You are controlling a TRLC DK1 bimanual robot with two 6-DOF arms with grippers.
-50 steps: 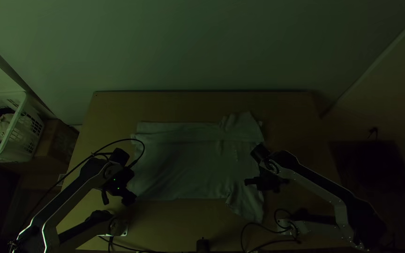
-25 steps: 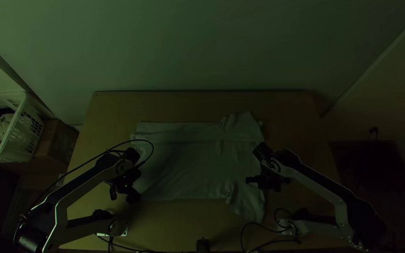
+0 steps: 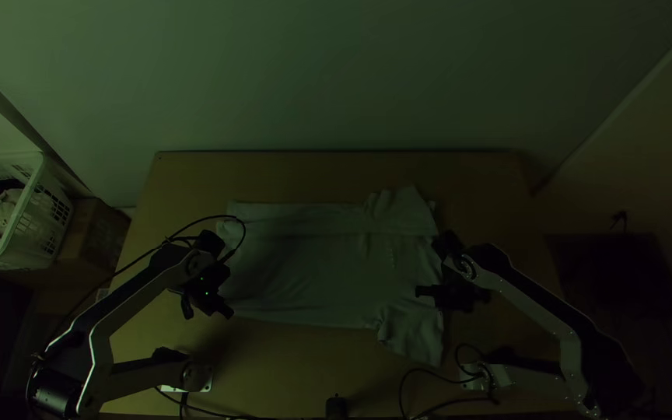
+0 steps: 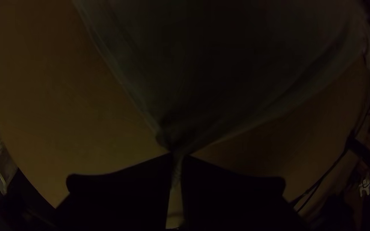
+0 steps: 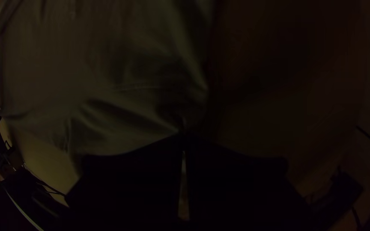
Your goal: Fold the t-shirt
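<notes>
The pale t-shirt (image 3: 320, 272) lies mostly spread on the table, its far edge folded over in a strip, one sleeve toward the near right. At the shirt's near left corner is my left gripper (image 3: 229, 313); in the left wrist view the left gripper (image 4: 177, 155) is shut on a gathered corner of the t-shirt (image 4: 172, 85). My right gripper (image 3: 420, 292) is at the shirt's right edge, above the sleeve. The right wrist view shows the right gripper (image 5: 183, 134) shut on pinched cloth at the edge of the t-shirt (image 5: 86, 85).
The wooden table (image 3: 336, 177) shows bare wood beyond the shirt and along its near side. A white basket (image 3: 21, 233) with clothes stands off the table's left side, beside a cardboard box (image 3: 95, 233). Cables lie at the near edge. A small black object (image 3: 336, 407) sits at front centre.
The left gripper has shifted right, then slightly up the picture, and the shirt's near left edge has shifted with it. The right gripper has moved a little right, pulling the sleeve side slightly right.
</notes>
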